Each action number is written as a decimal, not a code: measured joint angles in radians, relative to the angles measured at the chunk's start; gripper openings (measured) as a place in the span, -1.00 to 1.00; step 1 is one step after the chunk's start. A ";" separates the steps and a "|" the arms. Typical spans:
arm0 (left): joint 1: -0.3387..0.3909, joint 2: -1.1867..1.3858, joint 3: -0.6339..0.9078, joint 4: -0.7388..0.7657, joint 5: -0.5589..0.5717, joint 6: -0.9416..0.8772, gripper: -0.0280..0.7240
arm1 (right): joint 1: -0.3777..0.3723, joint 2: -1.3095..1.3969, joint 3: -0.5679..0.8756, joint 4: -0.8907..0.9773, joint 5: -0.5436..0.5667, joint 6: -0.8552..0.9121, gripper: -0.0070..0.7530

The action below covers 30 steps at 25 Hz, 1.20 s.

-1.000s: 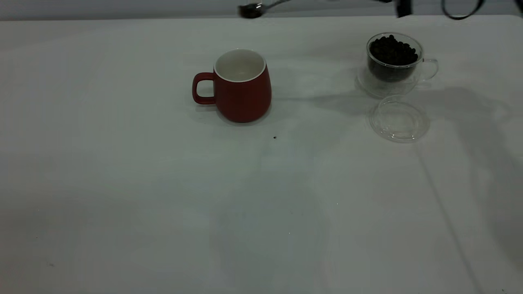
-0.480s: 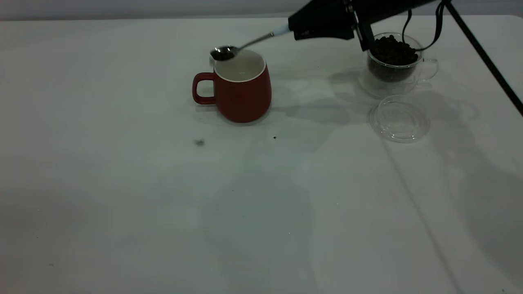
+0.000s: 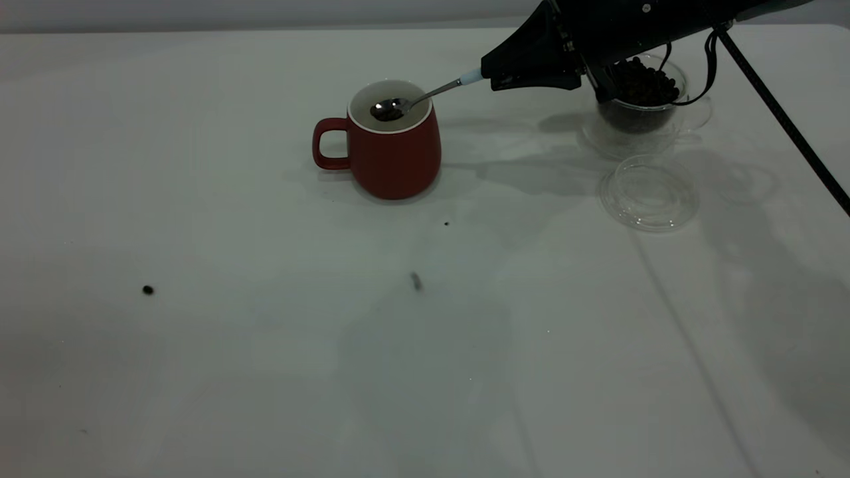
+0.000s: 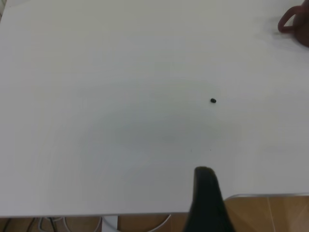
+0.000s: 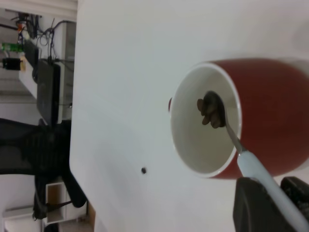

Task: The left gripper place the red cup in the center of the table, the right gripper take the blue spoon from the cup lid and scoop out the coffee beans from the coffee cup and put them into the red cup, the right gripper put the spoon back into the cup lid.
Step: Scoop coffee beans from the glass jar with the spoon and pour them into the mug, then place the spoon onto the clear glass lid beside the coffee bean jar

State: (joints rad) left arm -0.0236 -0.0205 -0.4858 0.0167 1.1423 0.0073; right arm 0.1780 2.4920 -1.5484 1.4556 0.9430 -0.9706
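Now the blue spoon (image 3: 425, 95) has its metal bowl inside the mouth of the red cup (image 3: 388, 143), with a few coffee beans (image 5: 208, 112) clinging in the bowl over the cup's white inside. Its pale handle runs back up into the right gripper (image 3: 497, 74), whose fingers are pinched on the handle's far end. The red cup stands upright on the table (image 3: 265, 372) ahead of that gripper, around the spoon's tip, with its loop handle turned away from the gripper. Just behind and beneath the right gripper's body stands the coffee cup (image 3: 641, 106), heaped with dark beans and partly hidden by the arm. The cup lid (image 3: 649, 193) lies flat on the table near the coffee cup, on the side nearer the exterior camera. One loose bean (image 3: 147, 289) lies on the table well apart from the red cup. The left gripper (image 4: 208, 203) is parked at the table's edge, far from the cups; its fingers are spread.
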 joint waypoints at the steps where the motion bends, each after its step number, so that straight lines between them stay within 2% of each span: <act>1: 0.000 0.000 0.000 0.000 0.000 0.000 0.64 | 0.000 0.000 0.000 0.002 -0.005 -0.009 -0.70; 10: 0.000 0.000 0.000 0.000 0.000 0.001 0.64 | -0.002 -0.017 0.000 0.001 -0.031 -0.281 -0.70; 15: 0.000 0.000 0.000 0.000 0.000 0.001 0.64 | -0.002 -0.076 0.000 -0.054 -0.069 -0.359 -0.70; 24: 0.000 0.000 0.000 0.000 0.000 0.001 0.64 | 0.001 -0.224 0.000 -0.393 -0.073 -0.298 -0.70; 30: 0.000 0.000 0.000 0.000 0.000 0.001 0.64 | 0.001 -0.378 0.001 -0.542 -0.010 -0.188 -0.70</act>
State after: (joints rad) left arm -0.0236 -0.0205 -0.4858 0.0167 1.1423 0.0082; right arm 0.1790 2.1140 -1.5474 0.9137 0.9330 -1.1589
